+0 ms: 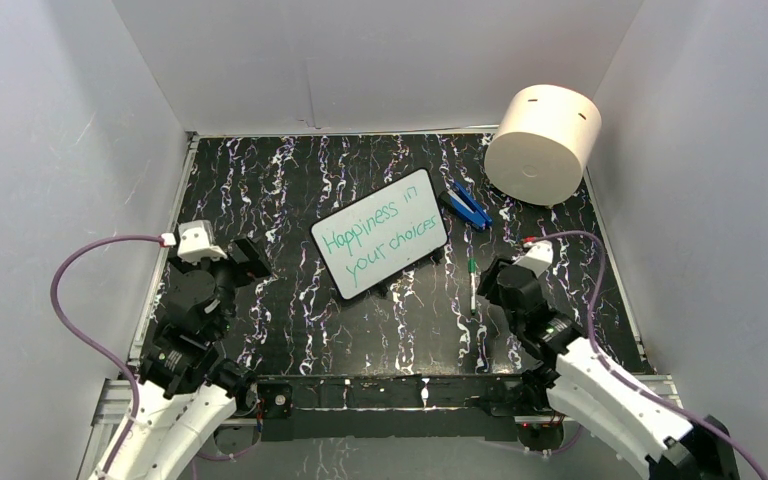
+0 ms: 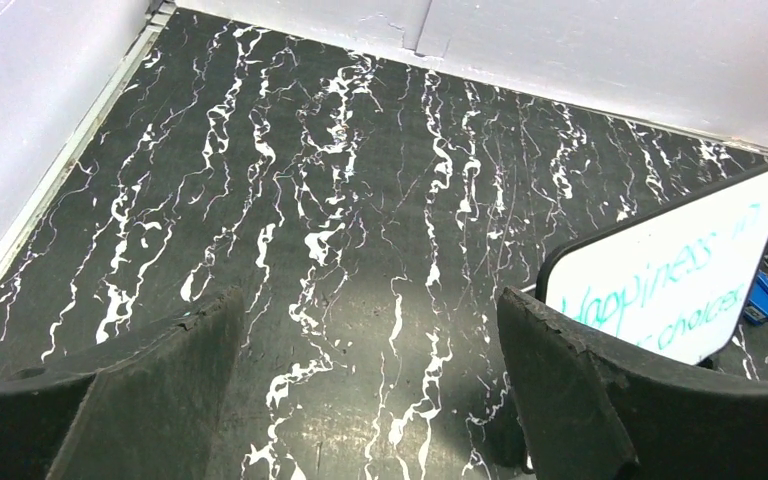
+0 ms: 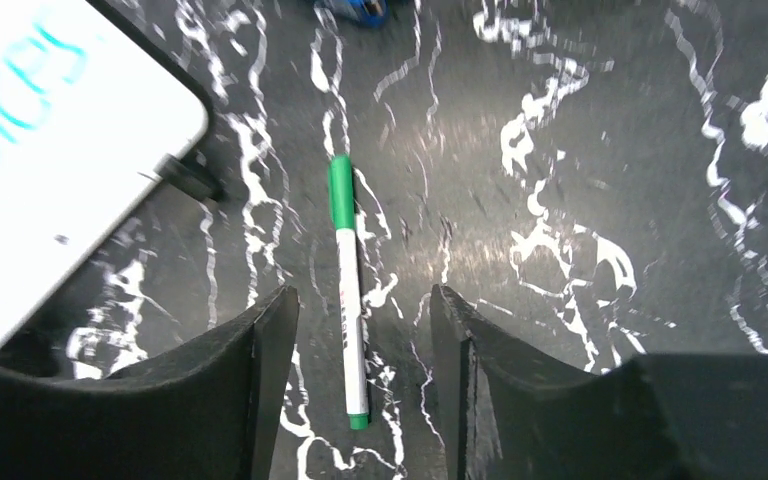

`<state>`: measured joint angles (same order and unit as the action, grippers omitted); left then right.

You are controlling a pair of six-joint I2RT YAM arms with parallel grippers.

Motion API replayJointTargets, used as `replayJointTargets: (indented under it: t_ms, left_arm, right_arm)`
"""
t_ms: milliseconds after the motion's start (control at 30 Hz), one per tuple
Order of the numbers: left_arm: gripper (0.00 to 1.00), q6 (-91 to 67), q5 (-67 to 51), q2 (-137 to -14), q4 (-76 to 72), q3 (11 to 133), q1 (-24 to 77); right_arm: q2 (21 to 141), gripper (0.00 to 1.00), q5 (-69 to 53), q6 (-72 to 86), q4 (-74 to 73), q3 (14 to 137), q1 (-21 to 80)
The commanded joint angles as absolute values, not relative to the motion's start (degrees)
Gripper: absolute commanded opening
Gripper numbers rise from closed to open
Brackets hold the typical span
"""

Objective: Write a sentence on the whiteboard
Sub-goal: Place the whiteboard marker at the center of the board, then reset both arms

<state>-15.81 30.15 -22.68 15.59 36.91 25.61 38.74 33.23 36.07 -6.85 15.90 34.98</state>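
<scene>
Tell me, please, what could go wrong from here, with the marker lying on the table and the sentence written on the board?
1. The right pincer stands open and low, and the marker lies between its fingers. A crooked lift could knock the marker and set it rolling.
2. The whiteboard lies close to that pincer. A sweep toward it could shift the board or smear the sentence.

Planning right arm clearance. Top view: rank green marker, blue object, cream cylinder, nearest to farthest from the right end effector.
1. Green marker, just left of the right end effector.
2. Blue object, farther back, by the whiteboard's right corner.
3. Cream cylinder, back right corner.
</scene>
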Motion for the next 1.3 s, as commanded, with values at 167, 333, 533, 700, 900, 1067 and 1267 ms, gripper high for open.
replayJointTargets:
  t_ms: [167,333,533,700,900,1067,1267]
  left_arm:
    - [0.93,-15.45,27.34,-13.75,19.91,41.14,25.25]
    - [0.94,-14.56,26.85,-9.44,20.19,42.23,25.22]
    - [0.94,-13.81,26.63,-6.97,20.75,43.7,25.26]
    - [0.94,-13.9,26.59,-5.25,20.41,42.06,25.28]
    - [0.94,-14.5,26.98,-4.49,18.49,39.48,25.24]
    - [0.94,-15.56,26.6,-4.47,17.39,37.47,25.24]
    - [0.94,-16.05,27.37,-4.84,16.95,36.66,25.3]
  right_arm:
    - [24.4,0.73,38.1,24.47,-22.92,33.67,34.84]
    - [21.88,0.85,41.01,19.43,-28.67,41.47,34.88]
    - [16.65,0.94,42.68,12.56,-28.92,44.2,34.86]
    - [11.0,0.98,42.96,9.83,-24.96,40.1,34.87]
    - [8.02,0.99,42.88,9.53,-23.82,37.68,34.86]
    - [8.81,0.99,41.33,9.72,-22.92,37.11,34.84]
    - [10.52,0.99,40.62,9.69,-23.0,37.18,34.81]
